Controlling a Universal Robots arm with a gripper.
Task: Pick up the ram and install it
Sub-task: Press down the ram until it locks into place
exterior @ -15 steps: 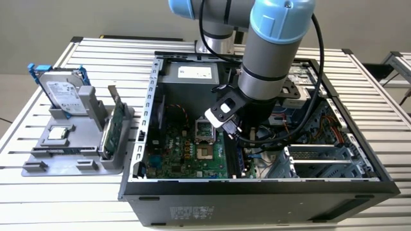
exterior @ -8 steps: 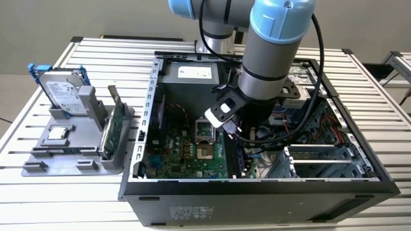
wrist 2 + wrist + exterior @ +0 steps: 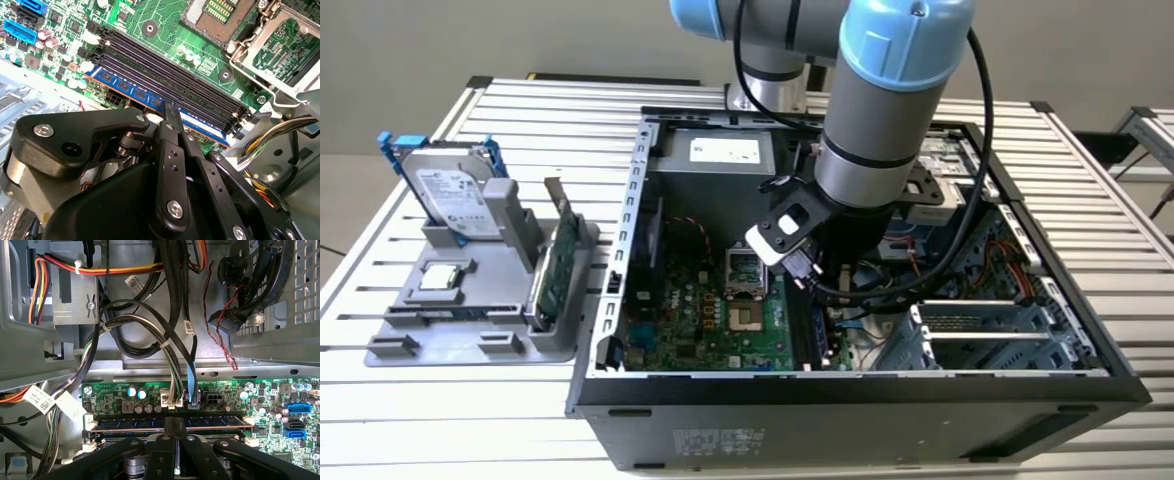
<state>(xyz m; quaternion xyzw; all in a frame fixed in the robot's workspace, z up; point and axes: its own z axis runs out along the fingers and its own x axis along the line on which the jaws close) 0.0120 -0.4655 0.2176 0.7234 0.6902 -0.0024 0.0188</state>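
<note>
Down inside the open computer case (image 3: 854, 385), the arm's gripper (image 3: 817, 285) hangs over the green motherboard (image 3: 707, 320), beside the bare processor socket (image 3: 744, 268). Both wrist views show its two dark fingers (image 3: 172, 117) pressed close together, pinching the top edge of the ram (image 3: 135, 92), a long thin stick with blue labels and a row of dark chips. The ram (image 3: 145, 423) stands on edge in the outermost of the black memory slots (image 3: 165, 65), the one nearest the board's edge; the slots beside it sit vacant. White latches (image 3: 90, 429) show at each end of the stick in the first wrist view, but whether they have clicked home I cannot tell. Bundles of cables (image 3: 150, 325) run just beyond the board edge, with a white plug and a blue plug close to the stick. Outside the case, on the exterior view's left, a grey tray (image 3: 400, 345) on the slatted table (image 3: 374, 420) holds a hard drive (image 3: 451, 190) standing upright and a green card (image 3: 554, 275) on edge.
</note>
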